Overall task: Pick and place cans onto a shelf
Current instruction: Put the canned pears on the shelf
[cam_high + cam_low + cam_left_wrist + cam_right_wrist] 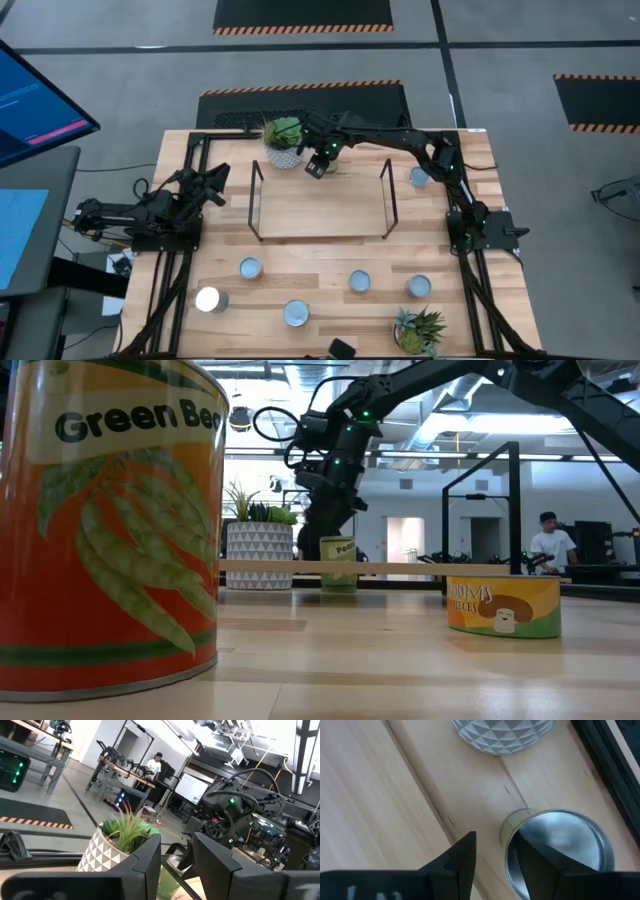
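Observation:
The shelf stands mid-table, its light-wood board bare; in the low view it shows edge-on. My right gripper reaches to the shelf's far edge and is open and empty. A green-labelled can with a shiny top stands upright on the table right beside one finger; it also shows in the low view. Several more cans stand on the near half of the table, and one stands right of the shelf. My left gripper waits open at the table's left. My right gripper: one finger stands in front of the can's top rim, the other clear of it over bare wood. I cannot tell whether the finger touches the can. The can stands upright on the table.
A white patterned pot with a succulent stands just left of my right gripper. A spiky potted plant is at the near right edge. A big green-beans can and a mushroom can stand close to the low camera. A person is beyond the table.

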